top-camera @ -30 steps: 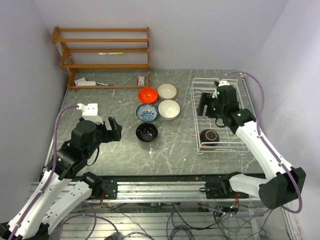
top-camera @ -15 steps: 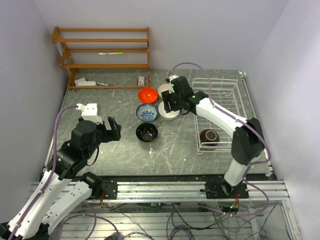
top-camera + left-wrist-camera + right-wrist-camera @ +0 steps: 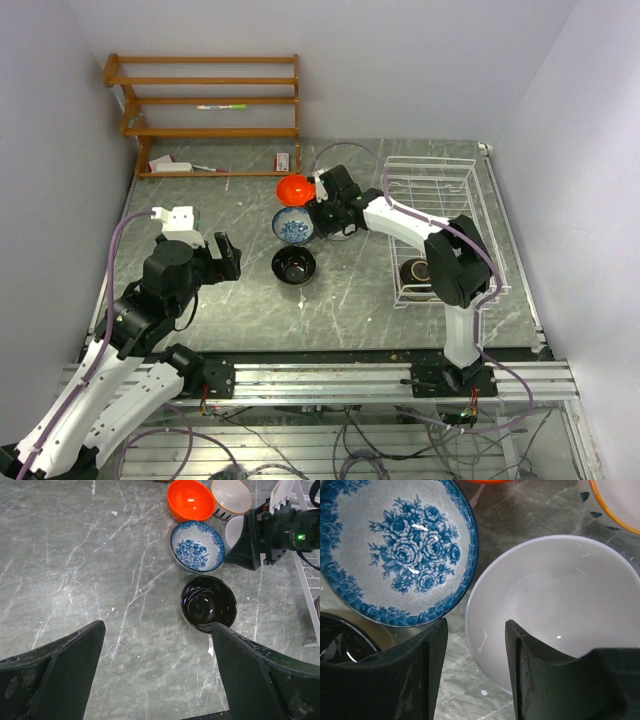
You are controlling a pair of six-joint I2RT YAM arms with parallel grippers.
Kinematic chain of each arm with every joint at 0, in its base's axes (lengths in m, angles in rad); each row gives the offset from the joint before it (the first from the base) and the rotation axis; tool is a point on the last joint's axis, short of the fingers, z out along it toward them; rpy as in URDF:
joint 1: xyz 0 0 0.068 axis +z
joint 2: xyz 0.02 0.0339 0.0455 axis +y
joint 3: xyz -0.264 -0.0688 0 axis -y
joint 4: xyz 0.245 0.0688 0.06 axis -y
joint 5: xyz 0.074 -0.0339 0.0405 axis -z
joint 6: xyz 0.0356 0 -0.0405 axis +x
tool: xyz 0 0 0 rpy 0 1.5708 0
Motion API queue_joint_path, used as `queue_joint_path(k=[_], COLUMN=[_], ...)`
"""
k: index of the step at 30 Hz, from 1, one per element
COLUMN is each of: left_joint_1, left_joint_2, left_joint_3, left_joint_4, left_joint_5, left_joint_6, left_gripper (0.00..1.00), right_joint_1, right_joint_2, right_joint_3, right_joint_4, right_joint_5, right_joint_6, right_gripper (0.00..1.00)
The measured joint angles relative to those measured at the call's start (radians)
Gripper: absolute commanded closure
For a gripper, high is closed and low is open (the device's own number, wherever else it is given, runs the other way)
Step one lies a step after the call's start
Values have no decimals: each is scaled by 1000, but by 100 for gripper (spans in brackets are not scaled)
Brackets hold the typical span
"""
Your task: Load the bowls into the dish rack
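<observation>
Four bowls sit mid-table: orange-red (image 3: 294, 188), blue-and-white (image 3: 293, 226), glossy black (image 3: 293, 265) and white (image 3: 555, 605). The cream bowl (image 3: 231, 495) lies behind the white one, mostly hidden under the right arm in the top view. A brown bowl (image 3: 418, 272) rests in the white wire dish rack (image 3: 440, 165) at the right. My right gripper (image 3: 476, 625) is open and straddles the white bowl's near-left rim, one finger inside and one outside, with gaps showing. My left gripper (image 3: 157, 630) hangs open above bare table, just left of the black bowl (image 3: 209, 602).
A brown wooden shelf unit (image 3: 210, 100) stands at the back left with small items on its lowest board. Walls close in on the left, back and right. The rack's near corner (image 3: 307, 580) shows at the right of the left wrist view.
The right arm swung left from over the dish rack to the white bowl and lowered onto its rim, jaws narrowing. The left arm has not moved.
</observation>
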Motion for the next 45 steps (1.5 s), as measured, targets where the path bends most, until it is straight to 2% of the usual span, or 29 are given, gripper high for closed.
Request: queue_joint_path(k=[2,4,9,15,19,22,26,30,38,45], left_joint_1=[0,0,0,0,-2,-2,-2,-2,-5,-6], left_joint_2=[2,5,6,5,4,3,-3,-11,-11,-11], left_joint_3=[0,0,0,0,0,0,0,0,0,0], left_joint_4=[0,0,0,0,0,0,0,0,0,0], left_joint_5=[0,0,0,0,0,0,-1,-1,-1,-1], left_joint_6=[0,-1,-1,-1,-1,-1,-2,-4,-4,-3], left_gripper=[1,1,1,1,1,1,1,1,1,1], right_joint_1=[3,5,18,28,23,18,-3,-68,-360,-595], right_joint_2=[14,30,71,72,56,27,-64,-224,-543,-571], right_joint_3=[0,3,10,23,29,28,4,-82,-336,-528], right_joint_4=[5,9,9,20,27,16,38,124,478,886], right_joint_5=[1,9,62,115,119,79,-55,-224,-600,-870], right_joint_6=[-2,-5,-2,-4,-2,11,53,121,376,722], right_gripper=[64,70,77,94,100,100,100,100,100,100])
